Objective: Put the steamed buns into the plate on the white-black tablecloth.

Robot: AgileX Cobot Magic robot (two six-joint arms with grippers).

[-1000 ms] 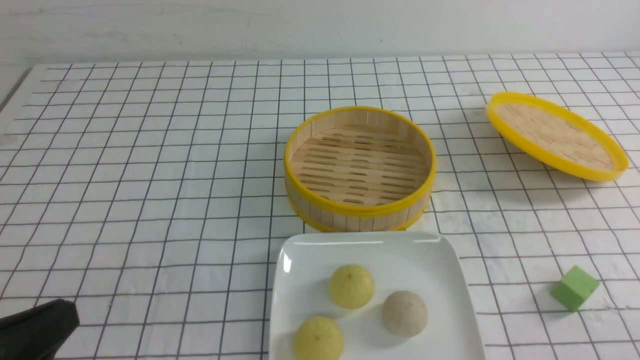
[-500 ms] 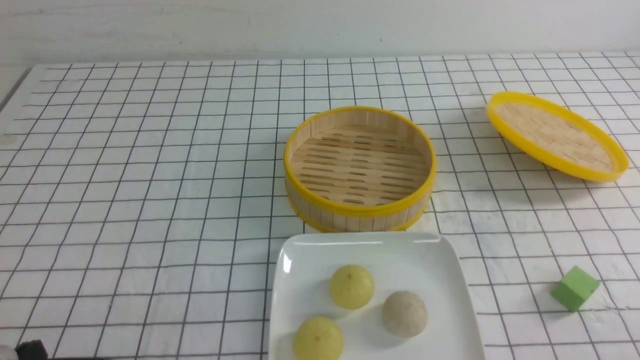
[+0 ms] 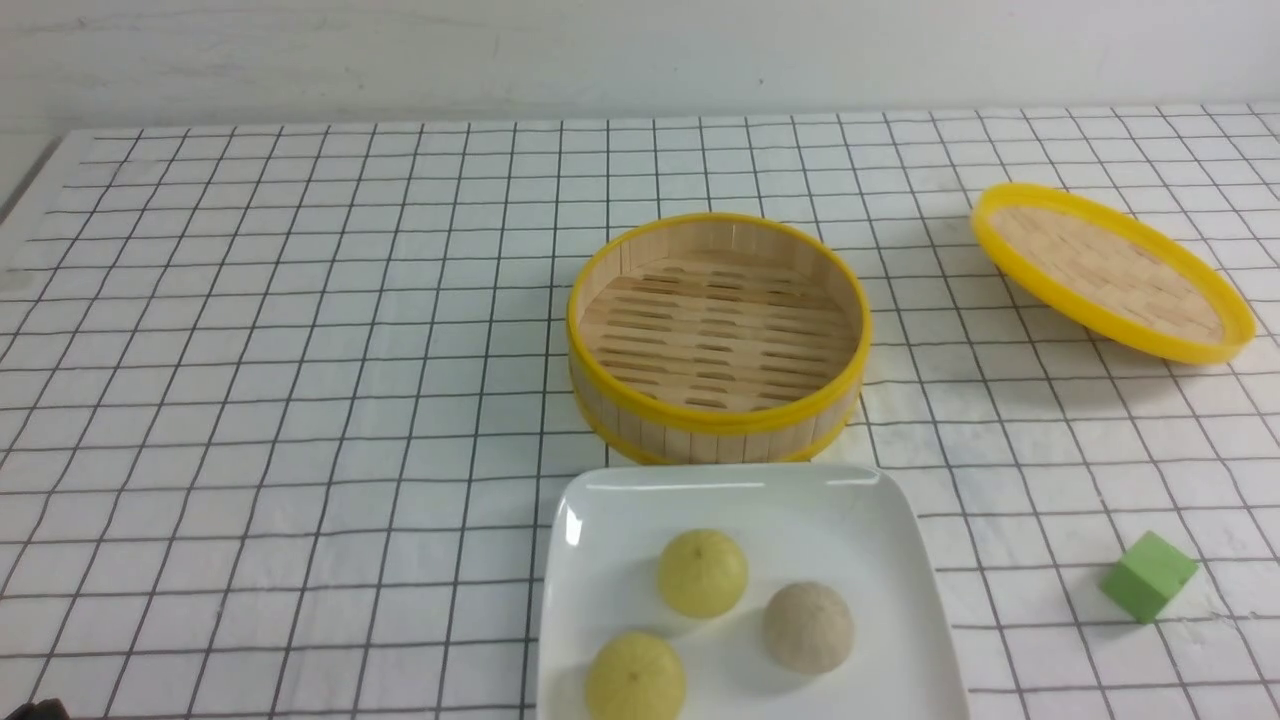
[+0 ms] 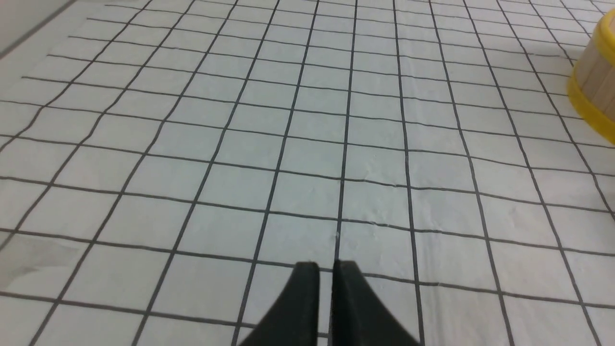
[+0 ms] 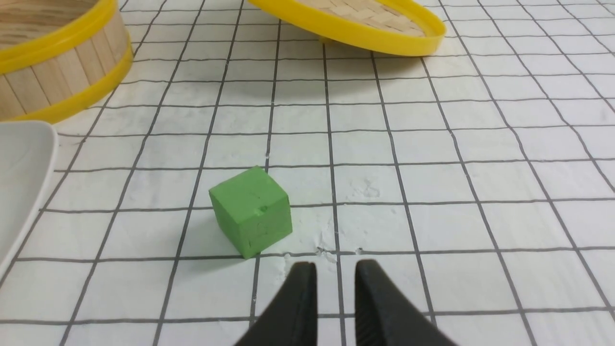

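steamed buns (image 3: 705,585): all three lay in the plate (image 3: 620,505) | left gripper (image 4: 325,269) nearly closed, empty, had withdrawn far left of plate | right gripper (image 5: 335,271) slightly parted, empty, right of plate | task looked complete

front cam chops the plate (image 3: 900,560) off at the bottom edge, and the nearest yellow bun (image 3: 636,678) loses its underside with it. tiny dark scrap in the bottom left corner (image 3: 35,710), too little to say what it is

left wrist cam only catches a sliver of the basket (image 4: 596,91), rest is out of frame. right wrist cam: basket (image 5: 57,72) cut at the top and side, lid (image 5: 355,24) cut at the top, plate (image 5: 21,168) just a corner. both grippers (image 4: 325,278) (image 5: 334,278) show only fingertips, bodies off frame
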